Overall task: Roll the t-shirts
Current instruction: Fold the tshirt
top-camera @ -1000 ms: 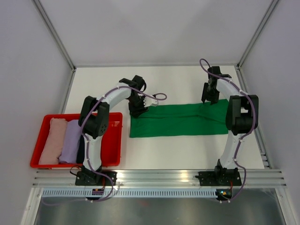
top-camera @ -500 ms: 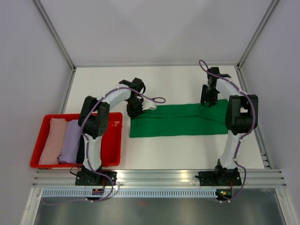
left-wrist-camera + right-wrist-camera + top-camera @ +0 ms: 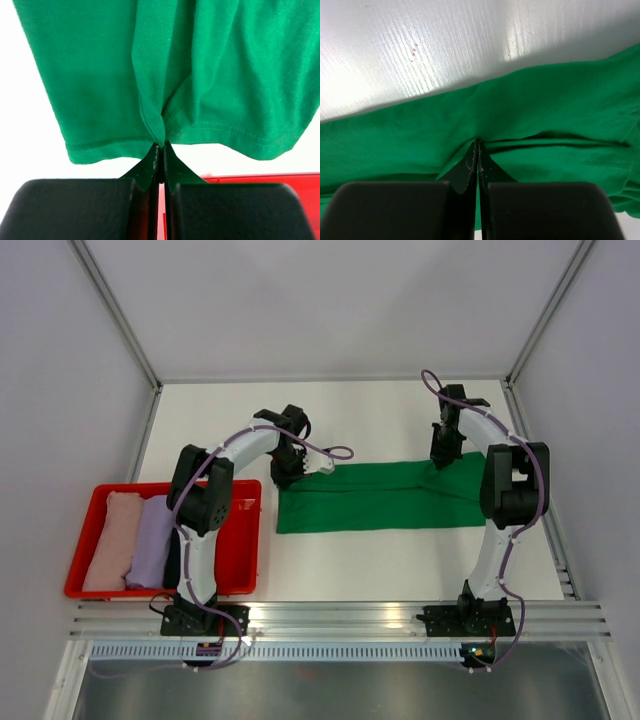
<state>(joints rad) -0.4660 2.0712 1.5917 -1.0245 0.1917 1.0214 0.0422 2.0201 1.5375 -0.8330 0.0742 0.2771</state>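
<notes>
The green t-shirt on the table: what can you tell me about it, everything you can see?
The green t-shirt is bright green, soft knit cloth with a stitched hem, folded into a long band lying across the white table. The left pincer is shut on a pinch of cloth at its left end. The right pincer is shut on a fold at its far edge near the right end, where the cloth wrinkles.

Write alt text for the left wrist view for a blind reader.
The left gripper is shut on a pinched fold at the hemmed edge of the bright green cloth t-shirt, spread on the white table. An edge of the shallow red plastic tray shows beside the gripper.
</notes>
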